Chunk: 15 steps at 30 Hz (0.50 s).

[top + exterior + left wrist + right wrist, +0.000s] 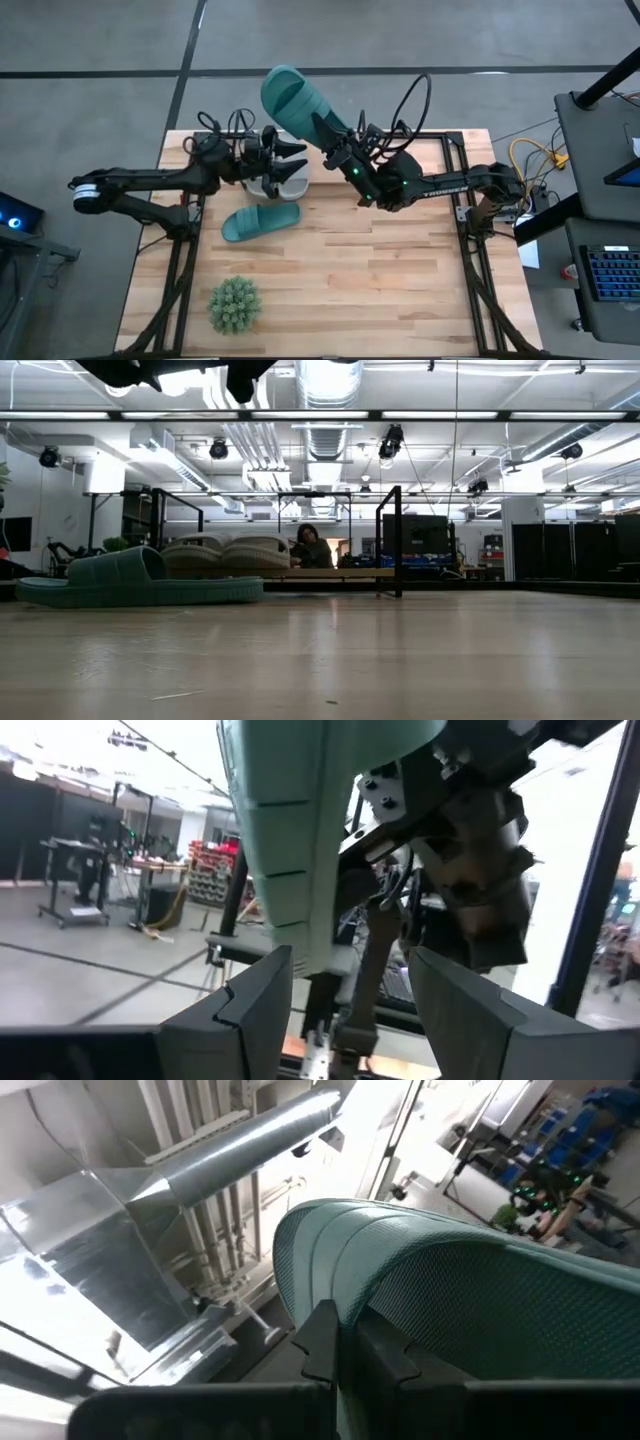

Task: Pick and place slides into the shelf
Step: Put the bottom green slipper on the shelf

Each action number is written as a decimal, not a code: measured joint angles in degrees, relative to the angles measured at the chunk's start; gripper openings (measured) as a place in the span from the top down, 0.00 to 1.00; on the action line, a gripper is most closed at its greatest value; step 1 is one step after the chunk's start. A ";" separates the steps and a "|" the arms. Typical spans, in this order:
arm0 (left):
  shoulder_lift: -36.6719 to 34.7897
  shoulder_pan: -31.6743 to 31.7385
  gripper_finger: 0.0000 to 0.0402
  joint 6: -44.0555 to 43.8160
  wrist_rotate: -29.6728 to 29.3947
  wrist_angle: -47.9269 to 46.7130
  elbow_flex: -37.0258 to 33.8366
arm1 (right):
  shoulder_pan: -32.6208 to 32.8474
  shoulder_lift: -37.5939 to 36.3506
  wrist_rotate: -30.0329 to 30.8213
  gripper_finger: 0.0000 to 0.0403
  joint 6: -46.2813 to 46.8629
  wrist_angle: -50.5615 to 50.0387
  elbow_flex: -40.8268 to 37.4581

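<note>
Right hand (327,143) pinches a raised teal-green ribbed slide (292,100).

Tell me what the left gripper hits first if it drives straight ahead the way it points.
Probably the teal slide held by the right gripper: it shows in the upper middle of the left wrist view just beyond the left gripper, whose fingers stand open. How far off it is I cannot tell.
</note>
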 joint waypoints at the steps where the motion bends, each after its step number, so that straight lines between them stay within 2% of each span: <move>1: 0.23 0.04 0.54 0.65 -0.29 0.02 0.03 | 0.02 0.00 -0.13 0.98 0.00 0.00 0.00; 15: 0.12 2.65 0.54 3.35 -3.95 3.58 0.11 | 0.37 -0.46 -2.31 0.98 -0.02 -0.54 -0.02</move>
